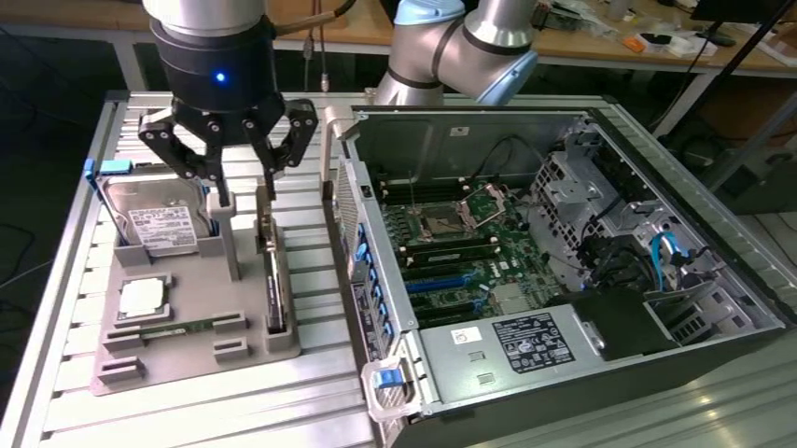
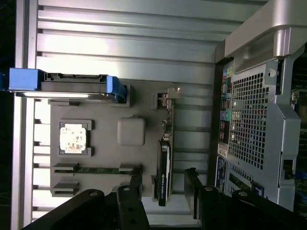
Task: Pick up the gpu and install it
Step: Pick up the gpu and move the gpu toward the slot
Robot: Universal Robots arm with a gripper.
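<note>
1. The gpu (image 1: 274, 289) is dark, almost black.
2. The claw (image 1: 245, 191) is black.
3. The tray (image 1: 187, 359) is plain grey.
4. The desk (image 1: 249, 415) is silver with ribbed stripes.
5. The hard drive (image 1: 156, 224) is silver with a white label.

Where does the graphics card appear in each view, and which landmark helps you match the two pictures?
Exterior view: the graphics card stands on edge in the grey holder, along its side nearest the computer case.
Wrist view: the graphics card is a dark strip between the square chip and the computer case.
Shared landmark: the square chip in the holder.
</note>
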